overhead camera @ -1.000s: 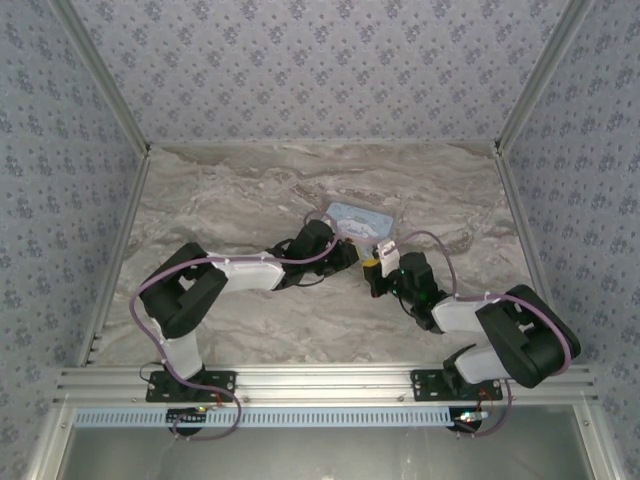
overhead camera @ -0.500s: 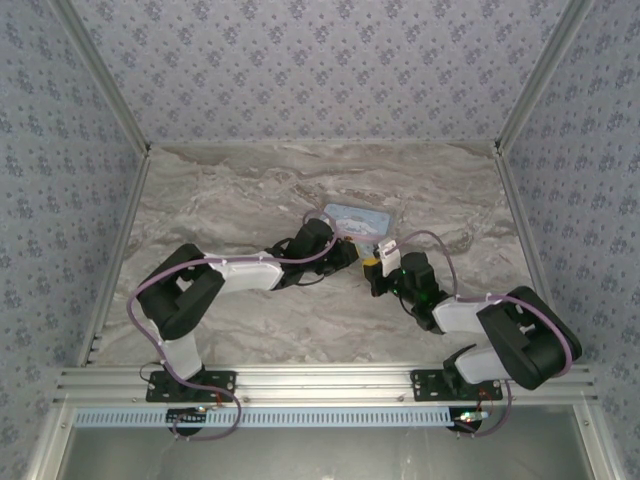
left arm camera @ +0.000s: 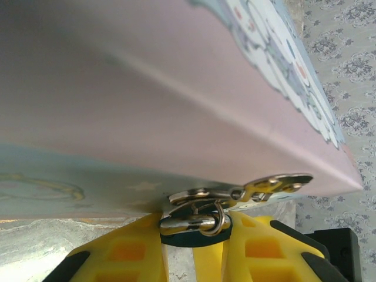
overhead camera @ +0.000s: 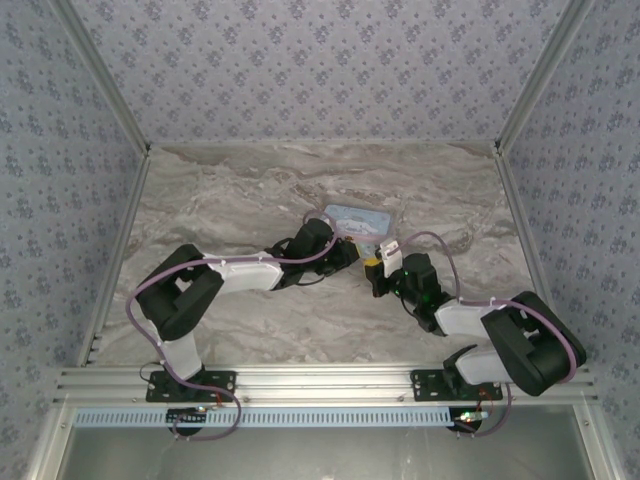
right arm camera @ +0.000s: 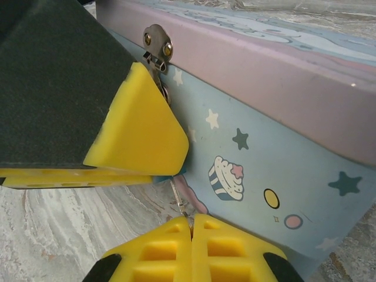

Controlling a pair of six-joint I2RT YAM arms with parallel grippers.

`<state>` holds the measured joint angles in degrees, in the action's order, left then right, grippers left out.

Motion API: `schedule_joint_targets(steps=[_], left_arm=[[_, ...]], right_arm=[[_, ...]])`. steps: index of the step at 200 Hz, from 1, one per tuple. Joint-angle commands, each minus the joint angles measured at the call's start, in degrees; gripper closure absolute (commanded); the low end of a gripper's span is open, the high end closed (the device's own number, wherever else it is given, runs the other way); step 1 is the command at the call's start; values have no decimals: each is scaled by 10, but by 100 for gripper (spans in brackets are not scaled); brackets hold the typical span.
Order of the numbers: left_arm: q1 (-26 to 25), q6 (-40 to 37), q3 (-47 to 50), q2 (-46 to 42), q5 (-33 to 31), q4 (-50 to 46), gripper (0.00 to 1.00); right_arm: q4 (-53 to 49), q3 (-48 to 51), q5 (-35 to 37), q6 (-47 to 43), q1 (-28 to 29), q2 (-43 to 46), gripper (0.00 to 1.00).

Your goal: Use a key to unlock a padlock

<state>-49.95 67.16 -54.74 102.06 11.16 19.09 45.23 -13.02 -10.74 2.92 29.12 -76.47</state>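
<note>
Clamping padlock (left arm camera: pixel 192 227) beside star-and-cupcake-printed tin (right arm camera: pixel 282 176), left pincer (left arm camera: pixel 194 244).

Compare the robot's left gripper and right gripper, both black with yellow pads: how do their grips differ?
The left gripper holds its yellow pads apart, clamped on the small teal padlock; the right gripper has its pads pressed together on the slim metal key. The left gripper reaches in from the left, the right gripper from the near right. Both meet at the front of the pale blue cartoon-printed tin.
</note>
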Motion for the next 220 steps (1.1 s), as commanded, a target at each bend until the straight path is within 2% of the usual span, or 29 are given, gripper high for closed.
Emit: schedule_joint_targets(steps=[1,134,220], left_arm=[[-8,1,-14,-24,19,12,79],[-8,2,-11,-27,13,8,79],[-6,-1,-9,-27,12,7,80]], right_arm=[[-3,3,22,-7,-3,10,100],[-17,12,42,-5,9,16,100],[-30,21,-20,16,2,35,100]])
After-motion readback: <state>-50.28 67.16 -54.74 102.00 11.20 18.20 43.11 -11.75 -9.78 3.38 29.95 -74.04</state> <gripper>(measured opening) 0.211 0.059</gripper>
